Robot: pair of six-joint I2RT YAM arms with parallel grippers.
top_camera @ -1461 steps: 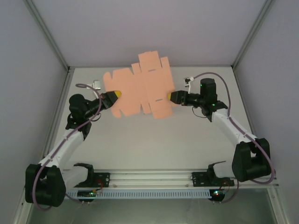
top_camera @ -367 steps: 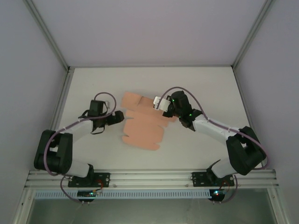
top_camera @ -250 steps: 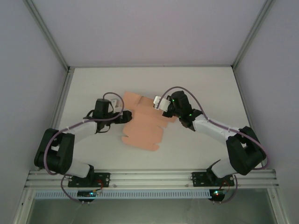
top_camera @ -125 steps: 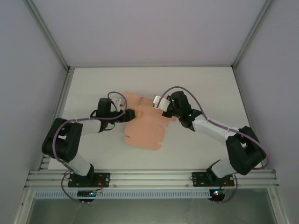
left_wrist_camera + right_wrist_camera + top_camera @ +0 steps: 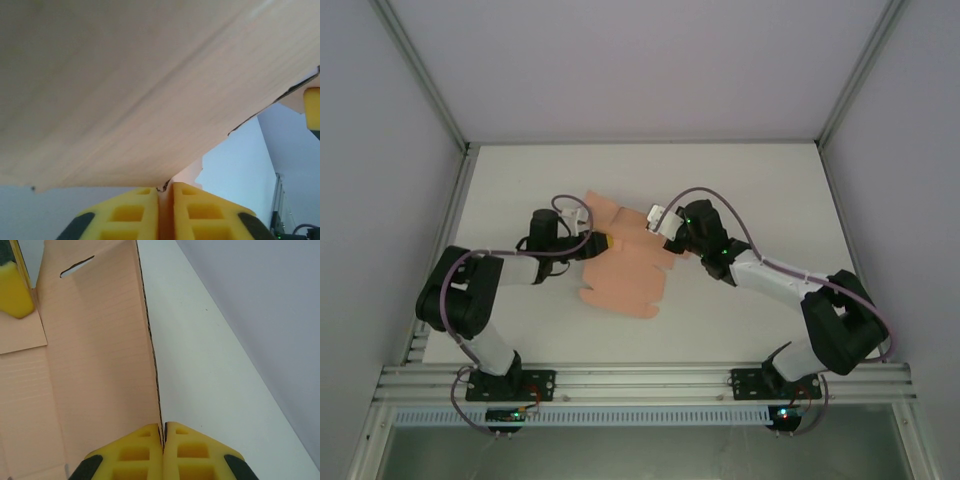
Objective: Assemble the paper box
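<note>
The salmon-pink paper box (image 5: 625,280) is shown at the middle of the counter (image 5: 760,190). Its left edge is clamped by the left tool (image 5: 165,189), and its right edge by the right tool (image 5: 163,427).

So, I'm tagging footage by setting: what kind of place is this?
Probably a robot lab test cell: white table, aluminium mounting rail, blank walls on three sides, a pink paper box as workpiece.

White table top (image 5: 750,180), matte and evenly lit, soft shadows only. Pale lilac-grey panels close it in: back wall (image 5: 640,60), left wall (image 5: 370,200), right wall (image 5: 920,200). Aluminium posts (image 5: 420,75) slant up from the far corners, and a slotted metal rail (image 5: 640,380) runs along the near edge.
</note>
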